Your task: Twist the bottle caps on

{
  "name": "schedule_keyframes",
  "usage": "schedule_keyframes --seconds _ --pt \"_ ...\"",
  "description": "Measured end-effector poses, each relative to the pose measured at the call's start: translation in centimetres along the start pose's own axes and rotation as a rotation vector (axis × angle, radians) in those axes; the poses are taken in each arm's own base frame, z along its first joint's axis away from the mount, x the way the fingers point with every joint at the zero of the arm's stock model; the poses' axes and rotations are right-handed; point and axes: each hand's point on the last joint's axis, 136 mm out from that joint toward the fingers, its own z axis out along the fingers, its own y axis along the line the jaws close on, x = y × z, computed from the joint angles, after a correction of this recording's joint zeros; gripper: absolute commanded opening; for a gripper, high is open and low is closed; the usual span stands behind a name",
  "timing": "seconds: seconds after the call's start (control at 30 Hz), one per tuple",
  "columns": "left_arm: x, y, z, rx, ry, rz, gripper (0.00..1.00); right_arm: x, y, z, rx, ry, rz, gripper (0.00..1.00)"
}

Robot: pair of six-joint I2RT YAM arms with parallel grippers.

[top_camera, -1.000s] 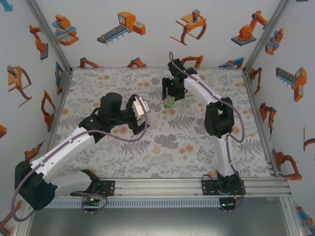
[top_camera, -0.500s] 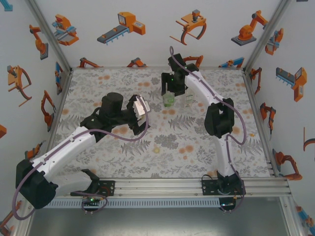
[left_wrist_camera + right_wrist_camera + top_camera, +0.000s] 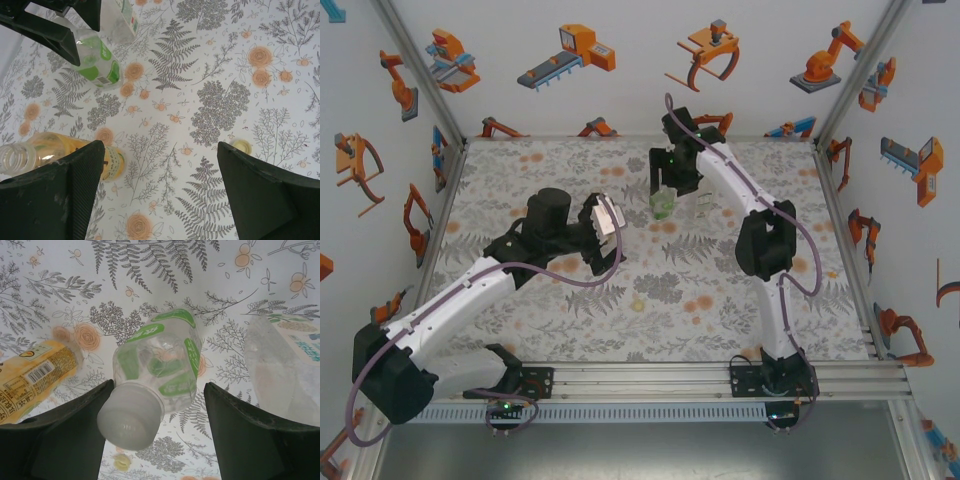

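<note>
Between the fingers of the right claw [image 3: 157, 390], toward the far side of the desk [image 3: 700, 300], was the squat green-tinted bottle [image 3: 162, 357], with a whitish cap [image 3: 131, 416] on its neck. That claw stood open: the cap was close against one finger, contact uncertain, while a clear gap separated the bottle from the other finger. To one side stood the amber bottle [image 3: 60, 144], upright, neck uncapped; to the other was the slim colourless bottle [image 3: 282, 365]. A pale yellow cap [image 3: 242, 146] rested loose on the desk. The left claw [image 3: 160, 185] hung above the desk, spread wide and gripping nothing, the amber bottle partly behind one finger, the pale yellow cap just beside the other.
</note>
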Motion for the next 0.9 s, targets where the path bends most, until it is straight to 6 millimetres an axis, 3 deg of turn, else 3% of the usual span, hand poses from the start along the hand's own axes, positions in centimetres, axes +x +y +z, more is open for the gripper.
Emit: schedule_keyframes --seconds 0.17,0.33,0.53,0.73,0.9 --pt "-0.2 1.3 -0.5 -0.054 -0.012 -0.019 0.86 -0.7 0.4 -2.4 -0.009 -0.040 -0.020 0.66" --pt "-0.5 3.4 -1.7 -0.137 -0.046 -0.055 0.87 -1.5 1.0 -6.6 -0.025 -0.109 -0.055 0.66" --pt "-0.4 6.4 -3.4 -0.230 -0.084 -0.123 0.87 0.0 1.7 -10.6 -0.069 -0.196 -0.110 0.68" --pt "0.0 8.5 -4.8 -0.304 -0.103 -0.170 0.87 3.5 3.0 -11.2 -0.165 -0.293 -0.169 0.71" --pt "0.3 8.5 -5.4 -0.335 -0.105 -0.167 0.88 5.7 4.4 -11.1 -0.271 -0.408 -0.237 0.73"
